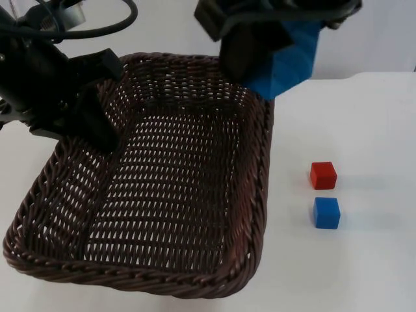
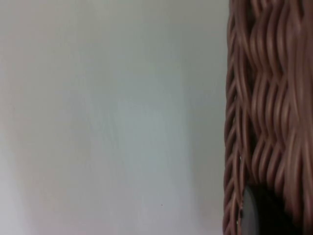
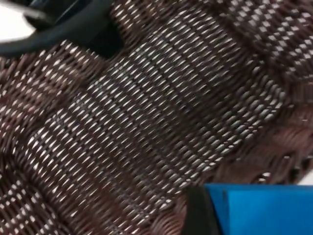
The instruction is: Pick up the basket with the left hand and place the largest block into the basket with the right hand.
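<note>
Two black angular arms, matte black left hand (image 1: 97, 123)

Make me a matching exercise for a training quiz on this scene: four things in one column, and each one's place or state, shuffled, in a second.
Things:
1. large blue block
2. basket
3. red cube
4. small blue cube

Places or states:
A. on the table, nearer the wall of the two cubes
B. held in the right gripper above the basket's far edge
C. on the table, farther from the wall of the two cubes
D. gripped at its rim by the left gripper

Pairs: 1-B, 2-D, 3-A, 4-C
</note>
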{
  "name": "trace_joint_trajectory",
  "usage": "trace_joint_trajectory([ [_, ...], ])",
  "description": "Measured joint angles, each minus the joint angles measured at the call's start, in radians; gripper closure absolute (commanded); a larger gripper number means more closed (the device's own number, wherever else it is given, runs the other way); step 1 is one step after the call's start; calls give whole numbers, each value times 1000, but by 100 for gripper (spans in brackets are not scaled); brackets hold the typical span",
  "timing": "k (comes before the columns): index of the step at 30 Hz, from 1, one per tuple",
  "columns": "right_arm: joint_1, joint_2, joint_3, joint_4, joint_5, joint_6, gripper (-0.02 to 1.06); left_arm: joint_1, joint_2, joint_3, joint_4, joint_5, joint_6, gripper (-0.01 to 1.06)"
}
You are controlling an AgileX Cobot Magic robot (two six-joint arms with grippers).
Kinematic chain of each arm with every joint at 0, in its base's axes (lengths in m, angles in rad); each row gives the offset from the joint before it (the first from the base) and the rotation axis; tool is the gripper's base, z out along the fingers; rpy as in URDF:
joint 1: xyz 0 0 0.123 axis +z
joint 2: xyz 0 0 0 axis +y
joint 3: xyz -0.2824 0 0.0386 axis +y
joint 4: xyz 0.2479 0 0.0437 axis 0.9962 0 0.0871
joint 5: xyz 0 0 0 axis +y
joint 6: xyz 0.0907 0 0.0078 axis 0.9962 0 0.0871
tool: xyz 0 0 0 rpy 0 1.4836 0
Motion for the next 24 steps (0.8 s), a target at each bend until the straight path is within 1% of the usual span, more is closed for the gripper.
trace_joint_trajectory([
  [2,0,30,0,33,-11,-55,105,0,0,0,0,0,0,105],
  [3,0,30,0,33,-11,-55,105,0,0,0,0,0,0,105],
  [5,0,76,0,73,-49,-114,105,0,0,0,0,0,0,105],
  [8,0,118,0,84,-83,-150,105,0,0,0,0,0,0,105],
  [11,0,173,0,86,-141,-185,105,0,0,0,0,0,0,105],
  [12,0,173,0,86,-141,-185,105,0,0,0,0,0,0,105],
  [16,0,223,0,86,-236,-211,105,0,0,0,0,0,0,105],
  [17,0,223,0,86,-236,-211,105,0,0,0,0,0,0,105],
  [19,0,238,0,86,-269,-214,105,0,0,0,0,-2,0,105],
  [23,0,244,0,91,-277,-214,104,0,0,0,0,-2,0,105],
  [24,0,244,0,91,-279,-214,101,0,0,0,0,-2,0,105],
])
